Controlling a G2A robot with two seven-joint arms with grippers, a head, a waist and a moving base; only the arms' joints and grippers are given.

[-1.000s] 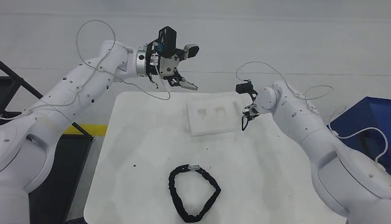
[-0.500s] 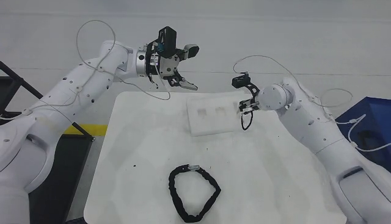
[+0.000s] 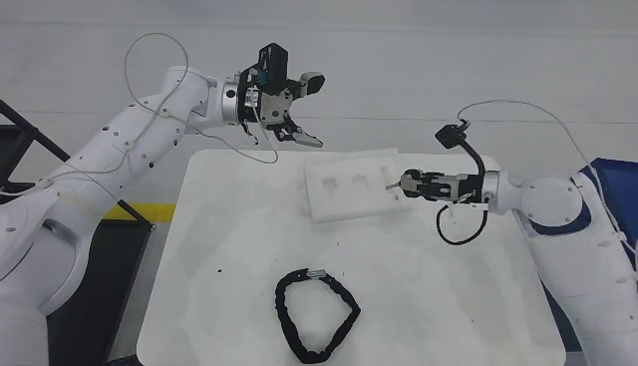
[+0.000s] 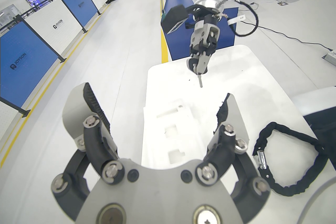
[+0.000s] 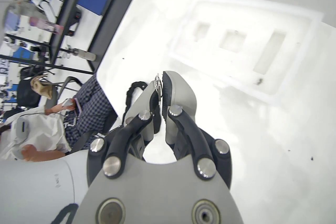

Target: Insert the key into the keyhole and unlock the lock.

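The first part looks done: the right gripper (image 3: 403, 181) is clenched on the key (image 3: 391, 180). The key's blade pokes out past the fingertips toward 9 o'clock, in the air over the 3 o'clock edge of the white foam tray (image 3: 344, 191). The rest is all ahead — the key is well apart from the chain lock (image 3: 317, 316). The lock lies as a closed loop on the table (image 3: 229, 266) near its 6 o'clock edge, with its metal barrel (image 3: 313, 274) at the loop's 12 o'clock and nothing touching it. The left gripper (image 3: 286, 109) hangs released, jaws spread wide and holding nothing, off the table's 11 o'clock corner. By my reading, what is left is to carry the key to the barrel and line the blade up with the keyhole — which I cannot make out — then push it in and turn. The free arm may need to steady the lock, since a loose chain could slide.
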